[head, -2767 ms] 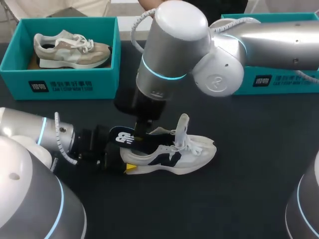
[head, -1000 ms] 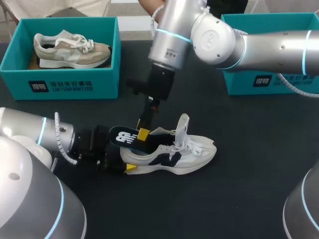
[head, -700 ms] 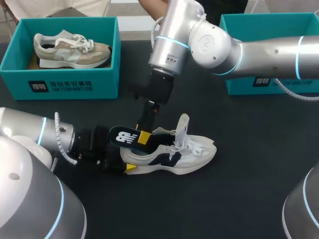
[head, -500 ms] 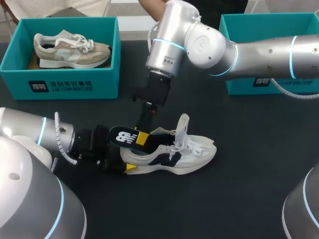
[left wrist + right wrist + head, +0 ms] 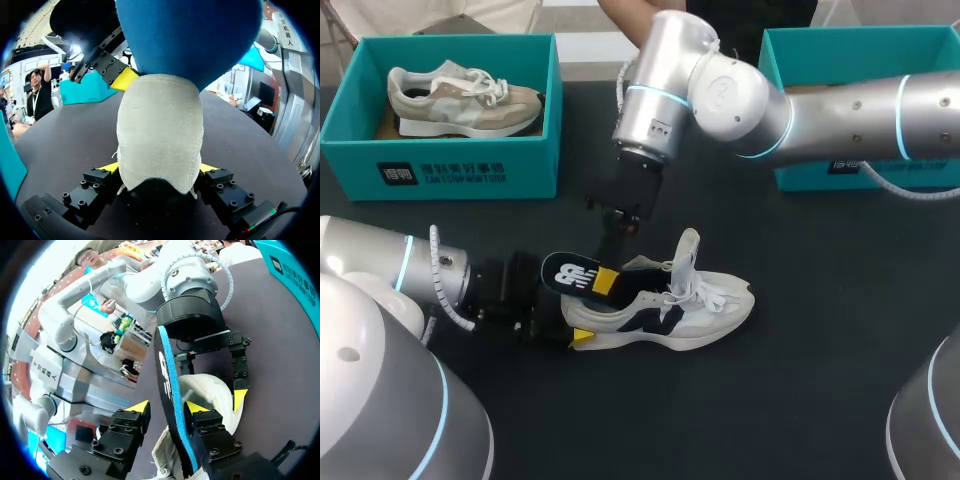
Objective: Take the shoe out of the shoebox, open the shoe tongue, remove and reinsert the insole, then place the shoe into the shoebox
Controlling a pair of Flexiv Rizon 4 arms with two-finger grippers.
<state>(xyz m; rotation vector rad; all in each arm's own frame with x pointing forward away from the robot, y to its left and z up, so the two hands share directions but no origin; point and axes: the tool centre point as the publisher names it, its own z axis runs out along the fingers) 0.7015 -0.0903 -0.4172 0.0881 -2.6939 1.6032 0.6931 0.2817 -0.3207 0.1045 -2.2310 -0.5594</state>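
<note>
Reading the geometry off the head view: shoe (image 5: 705,300) sits on its sole on the surface, long axis roughly 9-to-3 o'clock, heel at 9, toe at 3, tongue flipped up. Insole (image 5: 570,273) looks half in. Its front end goes down into the collar and its heel end pokes out toward 10 o'clock, so its axis is tilted up off the shoe's line. That's the relation that matters: my read is that seating it needs a push along the insole toward 4 o'clock and down, not straight down. Right gripper (image 5: 605,283) comes in from 1 o'clock and sits on the insole just above the collar. In the right wrist view the insole runs edge-on through it, but I can't tell whether it's clamped or only around it. Left gripper (image 5: 576,328) comes in from 9 o'clock and is clenched on the heel, with both yellow pads (image 5: 111,167) against the heel in the left wrist view. So left is the anchor, and the right arm is the nearer one to the insole. Versus 2.8 s ago: the right wrist was higher, over the insole, with the collar still in view. By 1.0 s ago it had come down and swung toward 12 o'clock, and since then the right gripper has slid a bit down the insole toward the shoe. Shoe, left gripper and the insole's heel end show no visible shift. Teal shoebox (image 5: 900,175) sits at 2 o'clock behind the right arm, well apart from the shoe.
</note>
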